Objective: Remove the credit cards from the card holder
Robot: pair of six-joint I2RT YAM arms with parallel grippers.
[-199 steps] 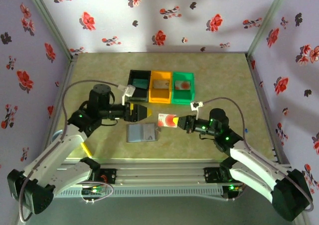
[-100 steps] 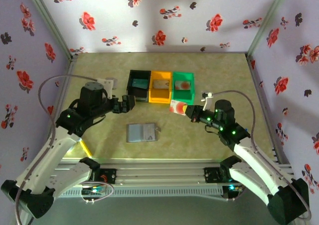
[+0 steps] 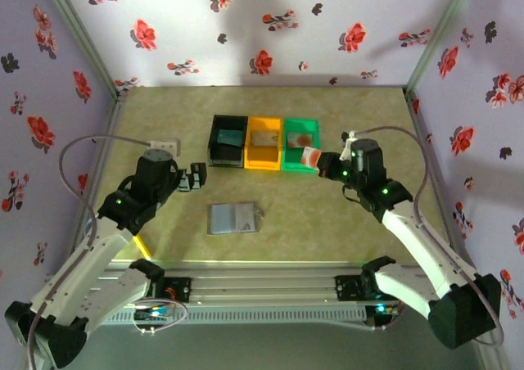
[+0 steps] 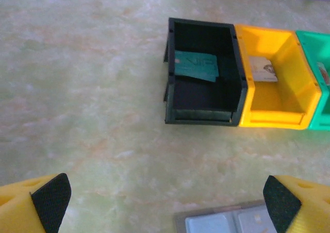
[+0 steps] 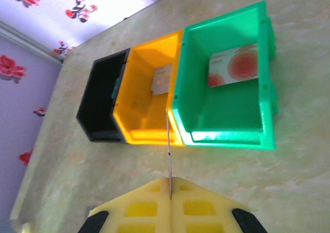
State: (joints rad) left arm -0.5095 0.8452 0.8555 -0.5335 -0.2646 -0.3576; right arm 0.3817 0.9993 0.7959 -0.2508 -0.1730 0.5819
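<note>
The grey card holder point(image 3: 233, 218) lies flat on the table, and its top edge shows at the bottom of the left wrist view point(image 4: 232, 222). My left gripper point(image 3: 196, 178) point(image 4: 165, 202) hangs open and empty to the holder's upper left. My right gripper point(image 3: 318, 162) point(image 5: 170, 194) is shut on a pale credit card with a red mark point(image 3: 309, 157). In the right wrist view that card is edge-on point(image 5: 168, 150), just in front of the green bin point(image 3: 300, 159). Other credit cards lie in the bins: a teal one point(image 4: 195, 66), a pale one point(image 4: 263, 69) and one with an orange-red round mark point(image 5: 233, 65).
A black bin point(image 3: 214, 141), an orange bin point(image 3: 264, 164) and the green bin stand side by side at mid-table. Flowered walls enclose the table on three sides. Bare tabletop lies around the holder and behind the bins.
My right gripper has carried the pale card from beside the holder up and right to the green bin's front. The left arm has drawn back to the left, away from the holder.
</note>
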